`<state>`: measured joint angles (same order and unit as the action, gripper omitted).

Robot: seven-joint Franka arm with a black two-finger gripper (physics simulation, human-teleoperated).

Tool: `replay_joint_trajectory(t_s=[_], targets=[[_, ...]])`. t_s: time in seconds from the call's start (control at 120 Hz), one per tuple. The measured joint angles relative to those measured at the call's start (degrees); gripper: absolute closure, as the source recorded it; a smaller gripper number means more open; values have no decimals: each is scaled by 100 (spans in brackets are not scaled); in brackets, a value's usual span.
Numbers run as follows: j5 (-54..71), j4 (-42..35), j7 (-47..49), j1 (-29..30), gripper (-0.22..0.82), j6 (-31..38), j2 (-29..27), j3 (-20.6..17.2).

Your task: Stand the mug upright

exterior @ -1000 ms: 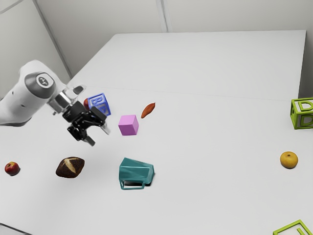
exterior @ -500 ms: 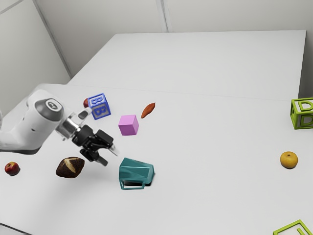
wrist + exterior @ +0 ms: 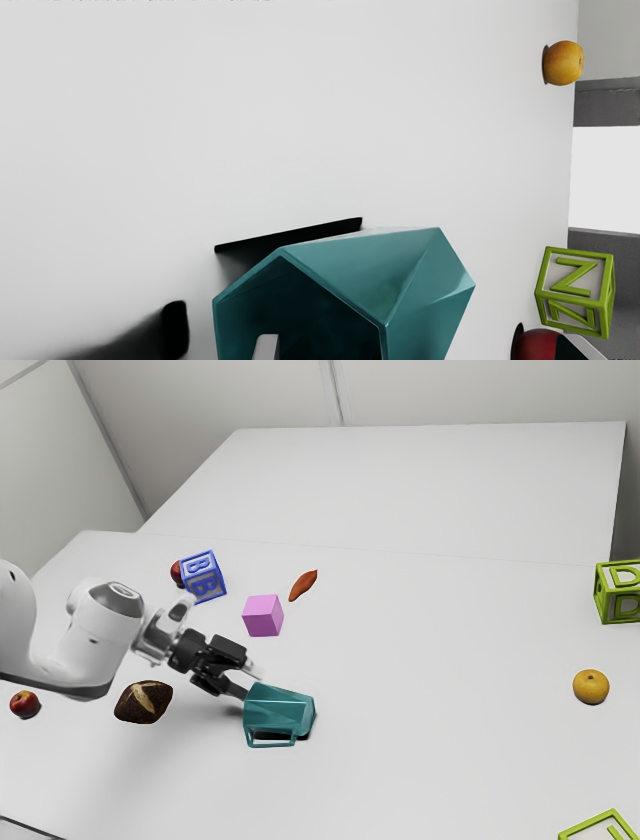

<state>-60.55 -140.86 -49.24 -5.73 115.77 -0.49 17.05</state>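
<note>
The teal mug lies on its side on the table, its mouth toward the arm and its handle toward the exterior view's bottom. My gripper is at the mouth end, open. In the wrist view the gripper stands open across part of the mug: one fingertip is in front of or inside the dark mouth, the other fingertip is out beyond the mug's outer side. Whether either touches the mug I cannot tell. The mug's lower part is cut off in the wrist view.
Near the arm are a brown bread roll, a pink cube, a blue letter block and a red apple. A rust-red item lies beyond the cube. An orange fruit and green block stand far right.
My hand has come down and toward the exterior view's right, from above the table near the bread roll to the mug's mouth. The mug has not moved.
</note>
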Motion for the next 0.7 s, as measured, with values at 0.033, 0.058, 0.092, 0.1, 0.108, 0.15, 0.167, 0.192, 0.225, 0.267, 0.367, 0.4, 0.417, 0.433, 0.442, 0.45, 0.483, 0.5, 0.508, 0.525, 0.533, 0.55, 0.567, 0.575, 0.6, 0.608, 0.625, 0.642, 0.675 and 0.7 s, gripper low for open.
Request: replay_joint_trajectory(t_s=[0.033,0.058,0.092,0.1,0.108,0.15,0.167,0.192,0.225,0.267,0.367,0.4,0.417,0.433,0.442,0.45,0.483,0.5,0.508,0.525,0.533,0.55,0.567,0.575,0.6,0.608,0.625,0.642,0.675,0.7], targets=[[-62,-18,-88,-4,0,-21,8,0],[-102,-33,-151,-8,0,-36,12,0],[-155,-44,-231,-12,0,-56,22,-1],[-167,-46,-250,-12,0,-61,25,-2],[-180,-49,-269,-13,0,-66,30,-2],[-240,-67,-361,-16,0,-88,47,-5],[-261,-74,-397,-17,0,-96,51,-6],[-292,-81,-448,-23,0,-111,55,-5],[-332,-86,-513,-27,0,-127,77,-6],[-381,-90,-589,-33,0,-145,101,-7],[-493,-121,-757,-57,0,-190,138,-8],[-530,-147,-808,-70,0,-202,143,-8],[-549,-157,-832,-78,0,-208,145,-9],[-566,-166,-856,-85,0,-213,146,-10],[-574,-169,-867,-89,0,-216,148,-11],[-582,-172,-879,-92,0,-219,149,-12],[-618,-184,-923,-110,0,-229,160,-14],[-636,-187,-944,-121,0,-234,167,-15],[-644,-187,-954,-127,0,-236,170,-15],[-659,-188,-975,-139,0,-239,176,-16],[-666,-188,-985,-146,1,-241,179,-16],[-680,-188,-1005,-161,1,-244,183,-16],[-695,-189,-1024,-177,2,-245,185,-17],[-703,-190,-1034,-185,2,-246,187,-17],[-726,-192,-1061,-211,3,-248,189,-17],[-734,-192,-1070,-221,4,-249,190,-17],[-746,-191,-1087,-239,5,-250,191,-17],[-759,-192,-1104,-259,6,-250,191,-17],[-780,-193,-1136,-298,9,-248,192,-17],[-794,-195,-1159,-327,12,-247,194,-17]])
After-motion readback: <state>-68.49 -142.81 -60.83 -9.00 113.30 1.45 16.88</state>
